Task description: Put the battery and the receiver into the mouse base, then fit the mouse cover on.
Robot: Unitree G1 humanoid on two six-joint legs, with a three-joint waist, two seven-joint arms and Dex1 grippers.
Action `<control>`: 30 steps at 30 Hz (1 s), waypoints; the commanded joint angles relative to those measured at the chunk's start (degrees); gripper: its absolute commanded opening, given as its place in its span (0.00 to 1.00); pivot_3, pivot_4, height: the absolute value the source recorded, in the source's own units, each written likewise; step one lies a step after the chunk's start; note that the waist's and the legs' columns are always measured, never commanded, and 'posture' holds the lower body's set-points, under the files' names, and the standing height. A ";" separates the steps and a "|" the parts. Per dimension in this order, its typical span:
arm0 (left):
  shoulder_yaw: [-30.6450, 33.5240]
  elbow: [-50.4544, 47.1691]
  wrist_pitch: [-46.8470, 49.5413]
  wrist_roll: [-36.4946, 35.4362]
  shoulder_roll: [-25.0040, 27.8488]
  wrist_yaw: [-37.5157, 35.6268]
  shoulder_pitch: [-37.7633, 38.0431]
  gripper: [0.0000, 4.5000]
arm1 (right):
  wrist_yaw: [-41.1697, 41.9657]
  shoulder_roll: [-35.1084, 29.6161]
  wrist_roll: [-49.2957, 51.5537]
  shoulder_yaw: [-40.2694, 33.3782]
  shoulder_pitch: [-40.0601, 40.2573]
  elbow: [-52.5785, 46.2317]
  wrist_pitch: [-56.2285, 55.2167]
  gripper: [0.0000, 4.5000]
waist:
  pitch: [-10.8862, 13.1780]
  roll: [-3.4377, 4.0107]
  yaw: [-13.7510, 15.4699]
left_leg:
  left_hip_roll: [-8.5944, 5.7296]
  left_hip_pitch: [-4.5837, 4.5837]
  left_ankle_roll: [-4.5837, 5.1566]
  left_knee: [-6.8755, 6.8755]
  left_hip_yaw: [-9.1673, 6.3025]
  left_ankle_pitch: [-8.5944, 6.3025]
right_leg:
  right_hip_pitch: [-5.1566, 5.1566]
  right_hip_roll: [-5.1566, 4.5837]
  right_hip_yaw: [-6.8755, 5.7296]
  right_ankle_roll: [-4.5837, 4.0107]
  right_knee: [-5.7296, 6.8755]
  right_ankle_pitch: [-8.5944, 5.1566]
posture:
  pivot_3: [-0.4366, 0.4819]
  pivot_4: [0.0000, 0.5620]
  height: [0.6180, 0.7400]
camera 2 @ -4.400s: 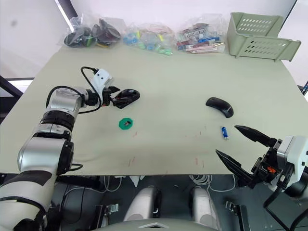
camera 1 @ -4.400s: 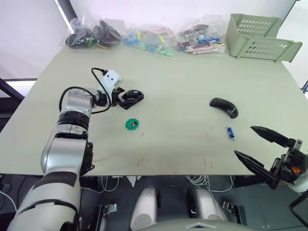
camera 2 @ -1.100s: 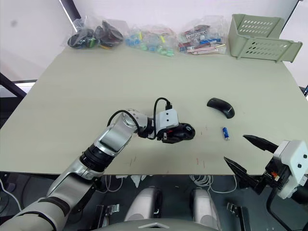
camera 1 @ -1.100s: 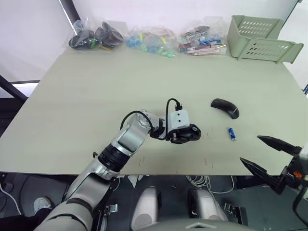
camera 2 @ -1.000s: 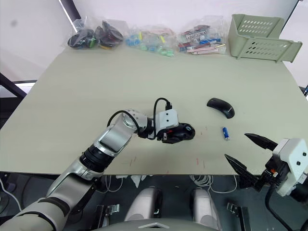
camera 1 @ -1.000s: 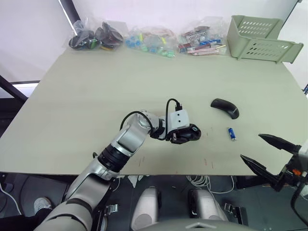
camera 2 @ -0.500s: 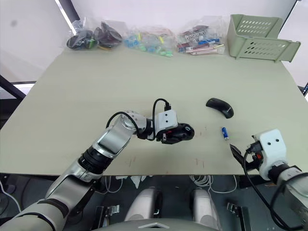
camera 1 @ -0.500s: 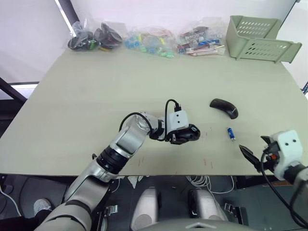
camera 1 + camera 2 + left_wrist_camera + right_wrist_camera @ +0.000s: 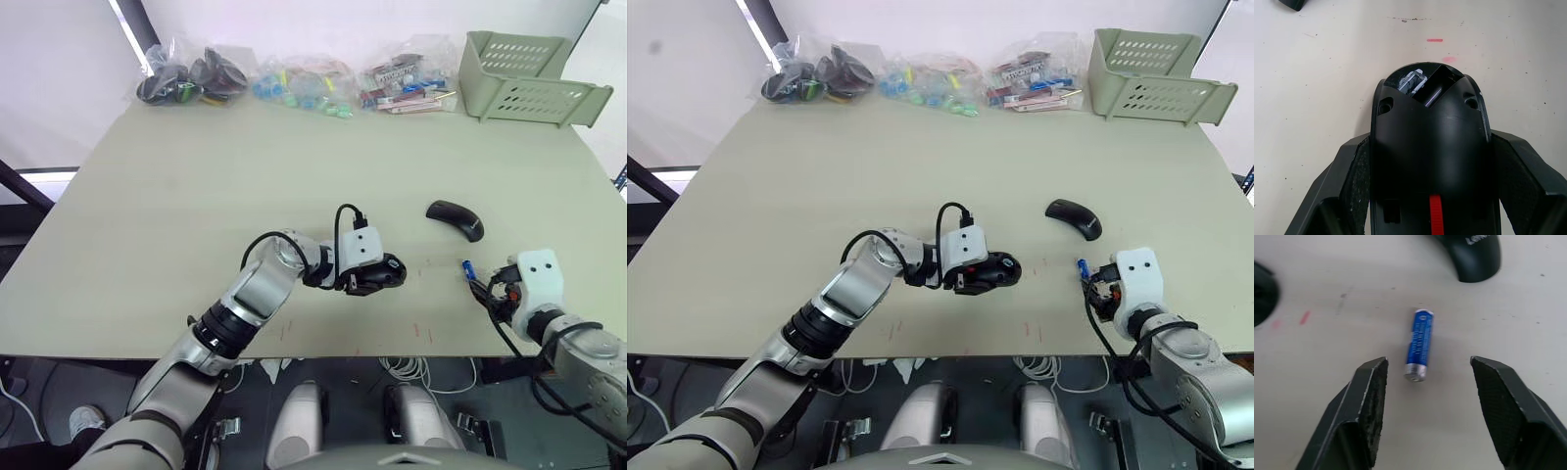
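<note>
The table [image 9: 176, 196] is a pale green-grey top, bare across most of its middle and left. Its near edge runs along the bottom of the head views, and the far edge is lined with clutter. At the upper left sit bags [image 9: 191, 76] of dark parts, then clear packets [image 9: 313, 83] of small coloured pieces across the top centre. A pale green basket [image 9: 529, 76] fills the upper right corner. A few faint red marks [image 9: 416, 331] dot the surface near the front edge.

The left arm reaches in from the lower left, bent at the elbow, its forearm lying low across the table toward the centre. The left gripper [image 9: 1429, 161] is closed on the base [image 9: 377, 272]. In the left wrist view both black fingers [image 9: 1354, 181] press the base's sides, and its open compartment faces away from the wrist.

Right of centre lies the cover [image 9: 457, 219], alone with open table around it. Below it, toward the lower right, is the battery [image 9: 1419, 343], flat on the table. The right gripper [image 9: 1427, 396] is low by the front edge, jaws partly open to either side of the battery's near end and not touching it.

I cannot make out the receiver.
</note>
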 commanded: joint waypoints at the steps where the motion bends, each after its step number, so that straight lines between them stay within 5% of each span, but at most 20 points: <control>1: -1.87 -0.35 0.98 0.18 0.86 -1.10 1.07 0.65 | -0.67 1.01 -1.58 0.59 -1.01 -0.18 0.34 0.61 | 0.00 0.00 -0.02 | 0.00 0.00 0.00 -0.01 0.00 0.00 | -0.01 0.01 0.00 0.00 0.00 0.00 | 0.48 0.27 1.00; 18: -1.96 -0.63 1.04 0.15 1.45 -1.30 1.16 0.65 | 0.74 4.93 -5.10 2.07 -2.48 3.39 -0.18 0.61 | 0.00 0.00 -0.56 | 0.02 -0.01 0.00 -0.02 -0.01 0.00 | -0.02 0.02 0.00 0.01 0.00 0.00 | 0.48 0.27 1.00; 25: -2.13 -0.73 1.15 0.25 1.66 -1.27 1.37 0.65 | 2.25 4.62 -5.31 1.62 -2.39 3.44 -0.09 0.00 | 0.00 0.00 -0.83 | 0.02 -0.01 0.00 -0.03 -0.02 0.00 | -0.02 0.02 -0.01 0.01 0.00 -0.01 | 0.48 0.27 1.00; 30: -2.20 -0.55 1.20 0.35 1.66 -1.16 1.42 0.65 | 5.13 1.69 -5.06 1.39 -2.03 1.35 0.19 0.01 | 0.00 0.00 -0.88 | 0.02 -0.01 0.00 -0.03 -0.03 0.00 | -0.02 0.01 -0.02 0.01 0.00 -0.01 | 0.48 0.27 1.00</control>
